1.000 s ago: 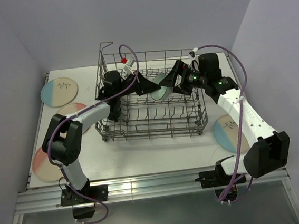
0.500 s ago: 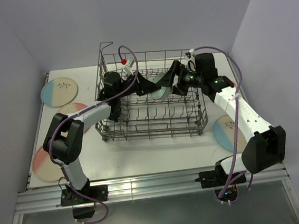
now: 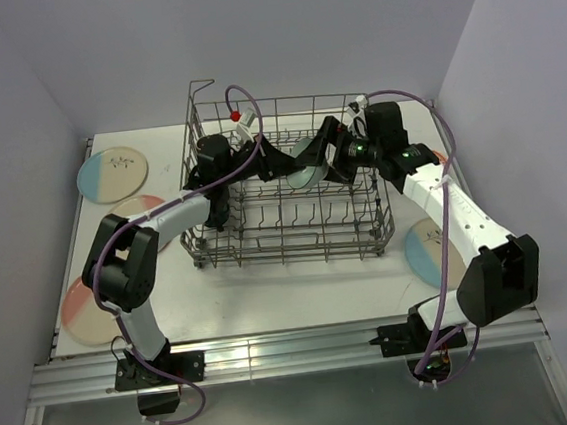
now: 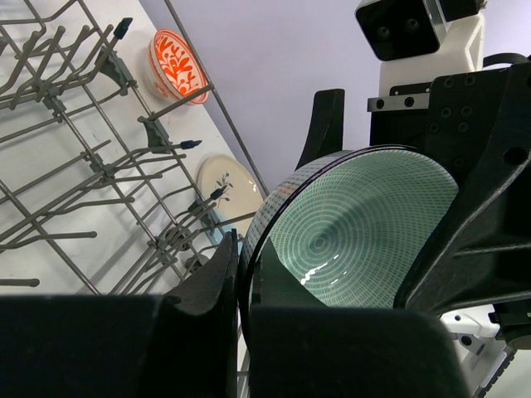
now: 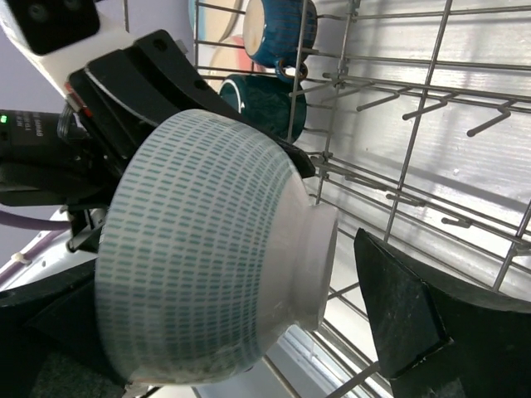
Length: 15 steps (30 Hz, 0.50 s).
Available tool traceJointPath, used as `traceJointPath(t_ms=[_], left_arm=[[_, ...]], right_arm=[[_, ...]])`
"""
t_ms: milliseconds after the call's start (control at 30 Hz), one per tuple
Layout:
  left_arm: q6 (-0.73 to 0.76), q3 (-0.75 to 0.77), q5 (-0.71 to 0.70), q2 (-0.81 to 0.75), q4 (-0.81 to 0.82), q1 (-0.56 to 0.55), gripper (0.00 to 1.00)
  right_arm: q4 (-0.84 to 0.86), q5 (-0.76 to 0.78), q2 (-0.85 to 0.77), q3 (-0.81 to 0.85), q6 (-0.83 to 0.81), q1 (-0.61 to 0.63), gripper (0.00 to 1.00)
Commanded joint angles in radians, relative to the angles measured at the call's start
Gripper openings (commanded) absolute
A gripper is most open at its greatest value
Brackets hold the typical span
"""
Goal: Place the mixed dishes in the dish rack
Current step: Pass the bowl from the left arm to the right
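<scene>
1. Setting: a white desk (image 3: 292,297) boxed in by plain lilac walls. A large grey wire dish rack (image 3: 291,234) with upright tines stands at its middle.
2. Item: a round pale green bowl (image 3: 304,167), turned on edge inside the rack's outline, toward the back wall. Its mouth faces the left arm and its foot faces the right arm.
3. Left gripper (image 3: 279,165): the fingers (image 4: 207,286) are clenched on the bowl's rim, one inside and one outside.
4. Right gripper (image 3: 331,156): the fingers (image 5: 402,323) are spread wide on either side of the bowl. The one in clear view stands apart from the foot ring and grasps nothing.
5. Obscured:
   - From above, both grippers cover part of the bowl.
   - The right gripper's other finger is dark and blurred, so contact cannot be told.
   - Whether the bowl touches any tine cannot be told.
6. Appearance: the inside is glossy green with fine concentric rings. The outside is white with rows of short green dashes, and the foot ring is plain white.
7. Nearby:
   - Two teal-blue mugs (image 5: 267,101) sit at the rack's wires.
   - An orange-red patterned bowl (image 4: 174,65) sits on the desk beyond the rack.
</scene>
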Motion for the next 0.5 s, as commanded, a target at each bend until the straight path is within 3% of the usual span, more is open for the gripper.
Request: traceJointPath(t_ms=[0,467], left_arm=[[0.012,0.07,0.021,-0.01,0.058,0.001,0.0],[0.043,0.082,-0.04,-0.007,-0.026,-0.011,0.0]], right_arm=[[-0.017,0.023,0.016,0.035,-0.018,0.011,1.0],[-0.017,0.02,0.041,0.081,-0.035,0.048,0.98]])
